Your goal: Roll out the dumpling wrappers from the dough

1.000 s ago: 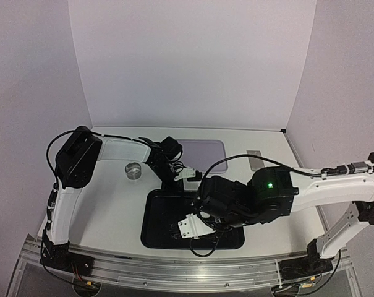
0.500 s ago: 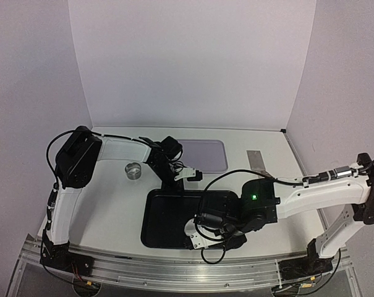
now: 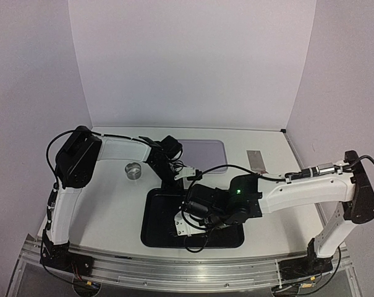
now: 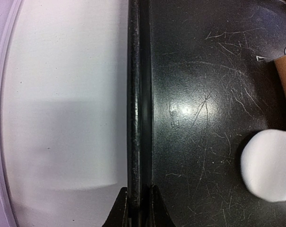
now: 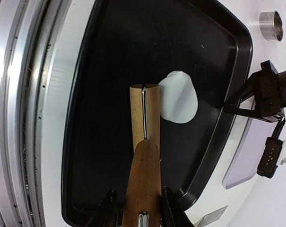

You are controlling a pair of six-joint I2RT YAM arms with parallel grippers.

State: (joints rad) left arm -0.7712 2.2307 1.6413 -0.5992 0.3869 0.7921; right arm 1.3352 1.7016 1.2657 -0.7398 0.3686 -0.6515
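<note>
Left gripper point(image 4: 138, 210) nearly closed, pinching far rim of black tray point(image 4: 135, 94). Right gripper point(image 5: 139, 203) clamped on wooden roller point(image 5: 145, 109) handle. Dough point(image 5: 179, 97) flattened, in tray by worktop's near edge, roller's end at its edge

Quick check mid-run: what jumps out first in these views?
The right hand grips a wooden roller over the black tray, its drum at the edge of a white dough lump. The left hand pinches the tray's far rim; a metal ring stands beyond its far-left corner.
</note>
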